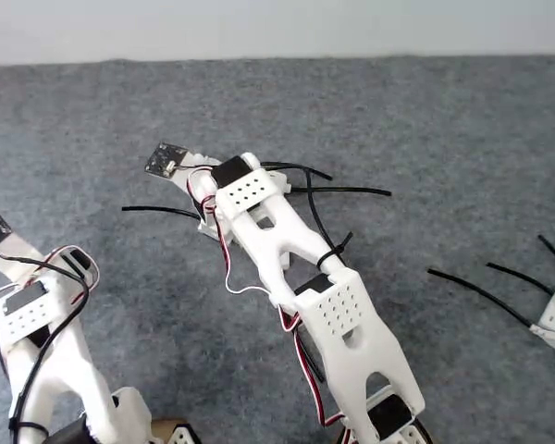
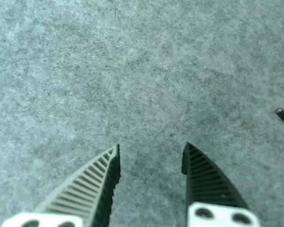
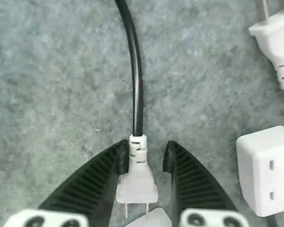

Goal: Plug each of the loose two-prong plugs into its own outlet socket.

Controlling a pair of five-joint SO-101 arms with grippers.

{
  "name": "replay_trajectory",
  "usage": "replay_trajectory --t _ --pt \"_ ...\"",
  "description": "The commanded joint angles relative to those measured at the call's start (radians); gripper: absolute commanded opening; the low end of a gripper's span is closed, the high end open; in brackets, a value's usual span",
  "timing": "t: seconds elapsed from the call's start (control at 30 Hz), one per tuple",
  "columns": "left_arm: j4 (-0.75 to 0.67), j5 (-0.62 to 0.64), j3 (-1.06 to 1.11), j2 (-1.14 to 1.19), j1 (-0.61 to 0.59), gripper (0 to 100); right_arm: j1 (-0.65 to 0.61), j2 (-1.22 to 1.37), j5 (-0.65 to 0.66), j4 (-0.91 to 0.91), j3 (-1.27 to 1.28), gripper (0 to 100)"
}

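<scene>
1. Right hand (image 3: 146, 147), half open, straddles the white plug (image 3: 136, 182) without clamping it, I judge.
2. That plug lies flat on the grey bench (image 3: 47, 71), long axis in line with the hand, prongs toward the wrist, black cord (image 3: 135, 71) trailing away.
3. A white outlet socket (image 3: 265, 170) sits near.
4. Left hand (image 2: 150, 156): open, empty, farther off.

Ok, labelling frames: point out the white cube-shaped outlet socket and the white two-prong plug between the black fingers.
white cube-shaped outlet socket (image 3: 264, 177), right wrist view, its slotted face.
white two-prong plug (image 3: 136, 187), right wrist view, its body.
</scene>
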Motion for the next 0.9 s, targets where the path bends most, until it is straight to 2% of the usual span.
replay_trajectory --t 0.0,0.23,0.6,0.87 --pt "-0.029 0.003 -0.033 0.000 0.003 20 0.008 -0.008 0.011 -0.016 -0.017 13.6" --pt "-0.029 0.003 -0.033 0.000 0.003 20 0.008 -0.010 0.029 -0.013 -0.017 7.6" --pt "-0.029 0.003 -0.031 0.000 0.003 20 0.001 -0.004 0.133 -0.022 -0.017 7.6" --pt "-0.029 0.003 -0.031 0.000 0.003 20 -0.015 -0.004 0.155 -0.025 -0.017 7.6"
